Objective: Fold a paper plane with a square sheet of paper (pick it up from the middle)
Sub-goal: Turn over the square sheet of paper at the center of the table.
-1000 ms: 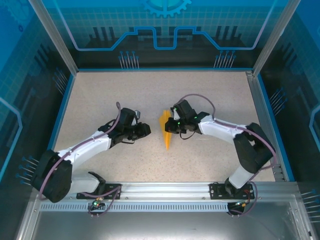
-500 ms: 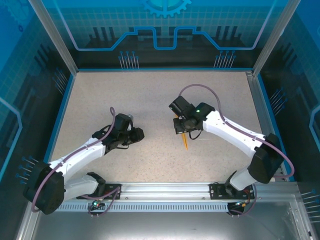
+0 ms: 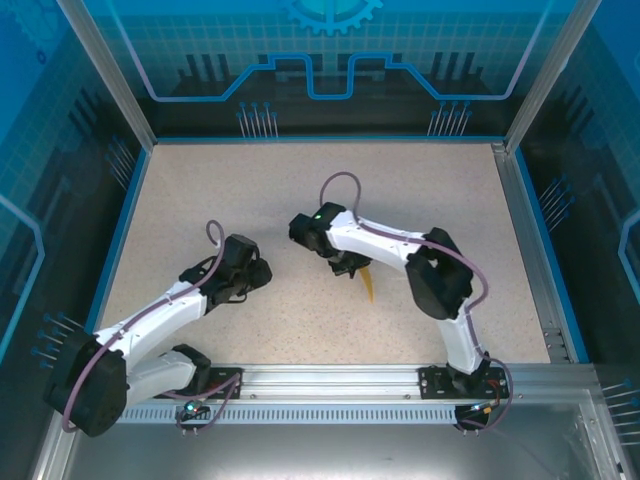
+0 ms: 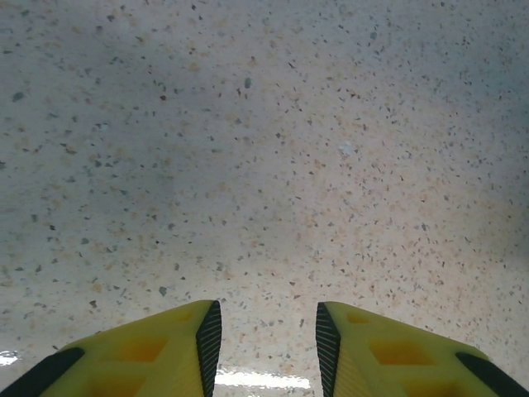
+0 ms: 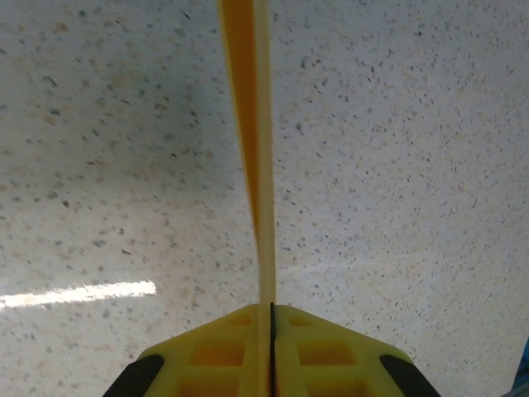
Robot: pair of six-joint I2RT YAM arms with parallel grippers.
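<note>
a speckled beige table (image 3: 300,190) seen from above, inside blue walls. near its middle the right gripper (image 3: 345,268) has its yellow jaws pressed together on the paper plane (image 3: 370,284), a narrow orange-yellow folded strip whose free end points toward the near edge. the right wrist view shows the paper edge-on, running straight out from between the closed fingers (image 5: 240,343). the left gripper (image 3: 262,272) sits apart to the left, low over the table, jaws parted, speckled surface visible in the gap.
</note>
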